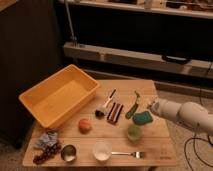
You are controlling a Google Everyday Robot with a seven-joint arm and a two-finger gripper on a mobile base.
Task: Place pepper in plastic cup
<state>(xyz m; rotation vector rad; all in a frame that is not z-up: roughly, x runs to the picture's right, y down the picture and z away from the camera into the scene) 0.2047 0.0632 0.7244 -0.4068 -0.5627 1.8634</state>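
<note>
Wood: the table [150, 150] is light brown wood, and many things sit on top of it.
Arm: a white robot arm [187, 114] comes in from the right side, low over the table.
Gripper: the gripper [150, 106] is at the end of the arm, near the right edge of the table. It is just beside the top end of the pepper and right above a blue-green sponge. I cannot tell if it is wide or narrow, or if it holds anything.
Pepper: the pepper [133, 107] is long, thin and dark green. It is a bit slanted, with its stem end pointing away toward the back. It is outside the cup.
Plastic cup: the plastic cup [133, 132] is light green and see-through. It stands upright in front of the pepper, near its lower end.
Sponge: the blue-green sponge [142, 118] lies between the pepper and the arm, just behind the cup.
Yellow bin: a big yellow bin [35, 97] sits on the left half of the table.
Brush: a small brush [105, 104] lies near the middle, next to a dark bar [115, 112].
Round fruit: an orange-red fruit [85, 125] sits in front of the bin.
Front row: grapes [44, 154], a shiny metal cup [68, 152], a white cup [102, 150] and a fork [127, 154] lie along the near edge.
Cloth: a crumpled grey-blue cloth [47, 139] lies just behind the grapes.
</note>
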